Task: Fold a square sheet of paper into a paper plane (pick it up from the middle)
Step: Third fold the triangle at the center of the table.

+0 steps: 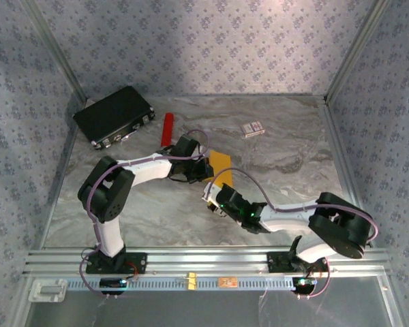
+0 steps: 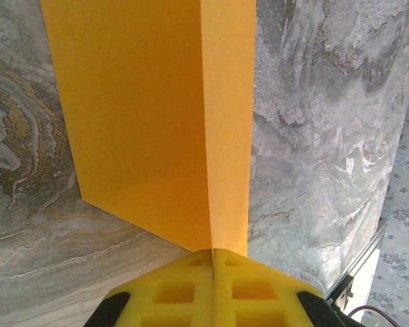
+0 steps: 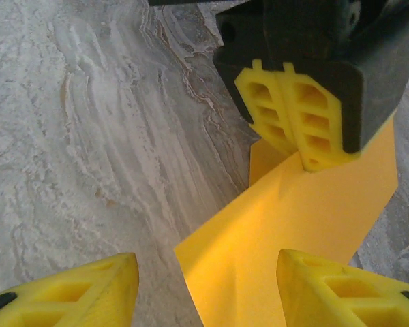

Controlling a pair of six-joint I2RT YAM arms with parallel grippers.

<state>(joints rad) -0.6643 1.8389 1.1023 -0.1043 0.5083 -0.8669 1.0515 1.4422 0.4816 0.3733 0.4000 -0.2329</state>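
The orange-yellow square sheet of paper [image 2: 143, 122] is bent along a crease into two flaps that rise off the marble table. My left gripper [image 2: 213, 253] is shut on its near edge, right at the crease. From above, the left gripper [image 1: 204, 170] sits at the paper [image 1: 221, 161] in the middle of the table. In the right wrist view the left gripper's fingers [image 3: 293, 116] pinch the top of the paper [image 3: 313, 218]. My right gripper [image 3: 204, 296] is open, with a corner of the sheet lying between its fingers. It [image 1: 213, 199] hovers just in front of the paper.
A red cylinder [image 1: 168, 129] lies behind the left gripper. A black case [image 1: 114, 116] sits at the back left and a small white-and-red box [image 1: 253, 128] at the back middle. Patterned walls close in the table [image 1: 293, 157] on three sides.
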